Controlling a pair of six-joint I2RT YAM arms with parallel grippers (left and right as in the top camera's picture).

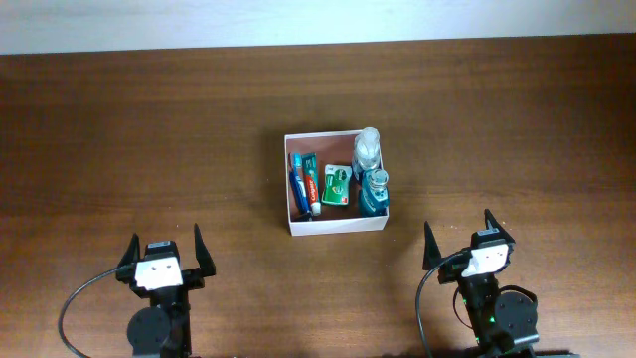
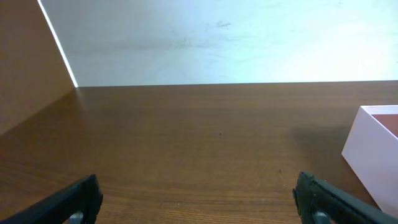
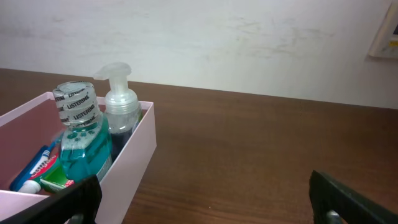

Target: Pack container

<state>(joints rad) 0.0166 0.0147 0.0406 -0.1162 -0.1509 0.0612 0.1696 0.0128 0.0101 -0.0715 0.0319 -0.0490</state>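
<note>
The container [image 1: 336, 226], a square white-walled box, sits at the table's centre. Inside it lie a toothbrush [image 1: 296, 189], a toothpaste tube [image 1: 311, 182] and a green packet [image 1: 337, 185], and a teal mouthwash bottle [image 1: 374, 192] and a clear pump bottle [image 1: 367, 149] stand at its right side. In the right wrist view the container [image 3: 134, 162] is at the left, with the mouthwash bottle [image 3: 84, 140] and pump bottle [image 3: 120, 106] in it. My left gripper [image 1: 164, 249] is open and empty at the front left. My right gripper [image 1: 462, 234] is open and empty at the front right.
The brown wooden table [image 1: 149, 139] ends at a white wall [image 1: 298, 20] at the back. The container's corner [image 2: 373, 149] shows at the right edge of the left wrist view.
</note>
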